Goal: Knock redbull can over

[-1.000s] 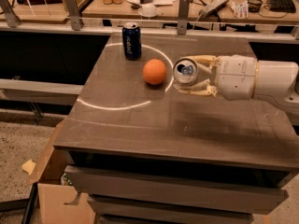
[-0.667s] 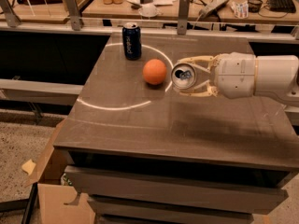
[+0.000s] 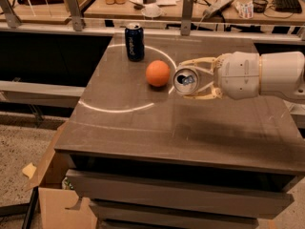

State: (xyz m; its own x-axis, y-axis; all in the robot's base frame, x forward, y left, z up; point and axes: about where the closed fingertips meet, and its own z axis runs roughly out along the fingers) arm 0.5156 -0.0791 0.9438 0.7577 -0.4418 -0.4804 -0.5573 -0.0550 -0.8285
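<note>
The redbull can (image 3: 186, 80) is a silver can tipped so its shiny pull-tab top faces the camera, right of the table's middle. My gripper (image 3: 184, 81) reaches in from the right and holds the can between its cream fingers (image 3: 196, 63), one above and one below it. The can's body is mostly hidden behind its top and the fingers. The can is held clear of the table.
An orange (image 3: 157, 73) sits just left of the can. A dark blue can (image 3: 134, 42) stands upright at the table's back. The dark table (image 3: 143, 132) bears a white arc. A cluttered bench (image 3: 157, 4) runs behind; a cardboard box (image 3: 57, 206) sits on the floor at lower left.
The gripper and the can have shifted a little left and down toward the orange, and the can has tipped further so its top faces the camera more squarely.
</note>
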